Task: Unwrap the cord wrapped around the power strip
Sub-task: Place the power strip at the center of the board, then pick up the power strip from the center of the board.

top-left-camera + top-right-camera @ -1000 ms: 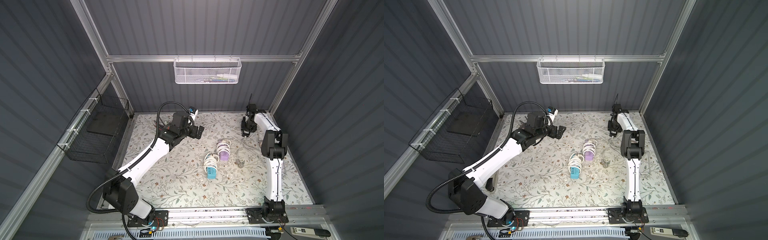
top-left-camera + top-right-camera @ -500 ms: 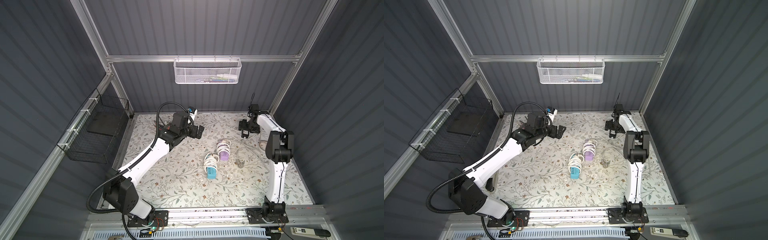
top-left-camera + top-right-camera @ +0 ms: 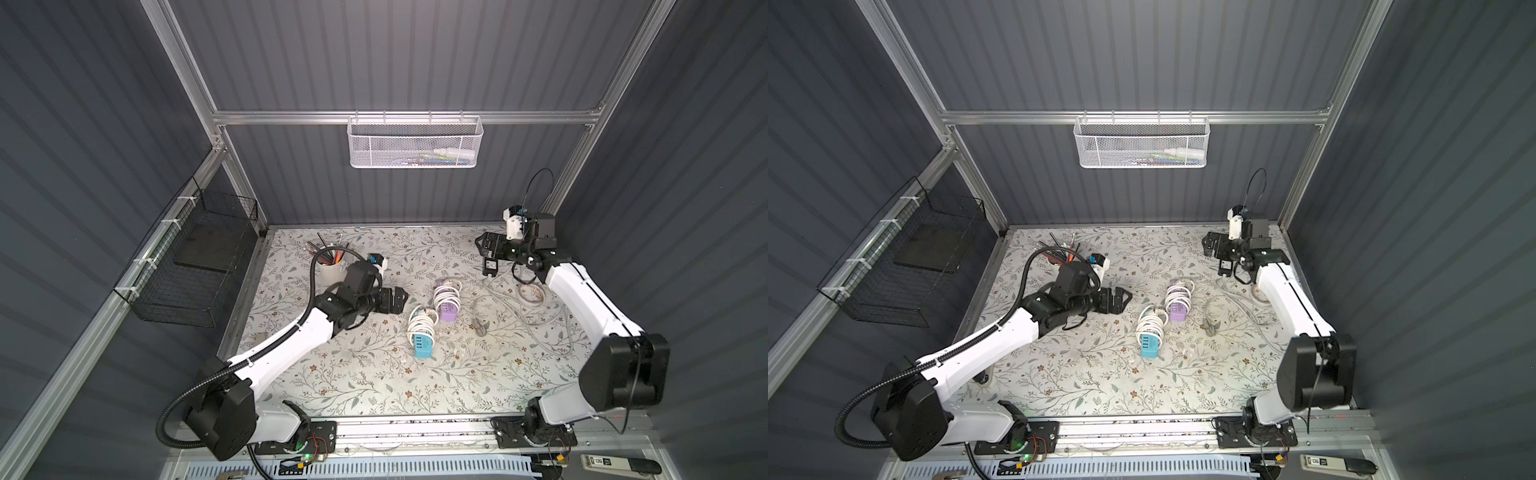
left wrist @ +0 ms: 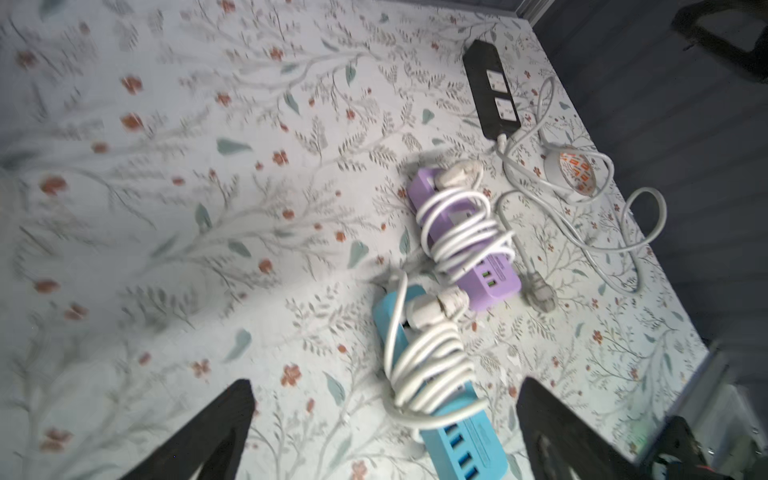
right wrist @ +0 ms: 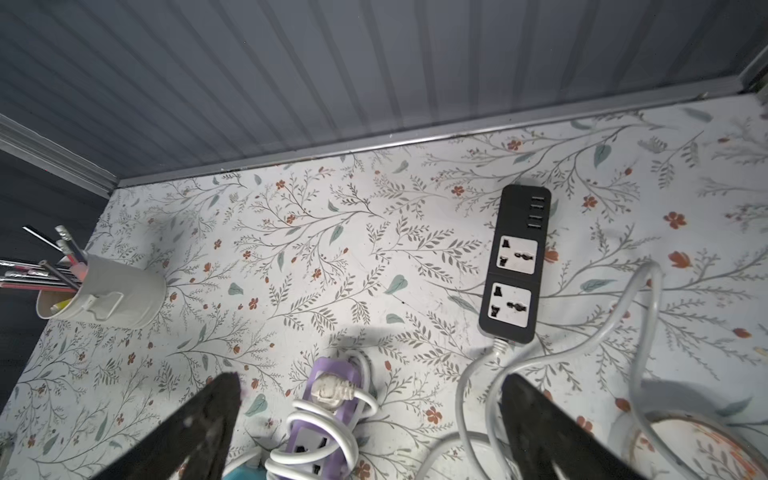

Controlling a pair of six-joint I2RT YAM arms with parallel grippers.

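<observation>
On the tabletop (image 3: 374, 382), the left gripper (image 3: 400, 300) hangs left of centre and the right gripper (image 3: 483, 247) near the back right corner, both spread wide and empty. The blue strip (image 3: 424, 347) and purple strip (image 3: 449, 311) lie side by side at the centre, white cords (image 4: 457, 232) wound around them; the black strip (image 3: 490, 266) lies by the right gripper, its grey cord (image 3: 530, 318) loose.

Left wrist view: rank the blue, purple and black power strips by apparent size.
1. blue power strip, nearest the camera and partly out of frame
2. purple power strip
3. black power strip, farthest
</observation>
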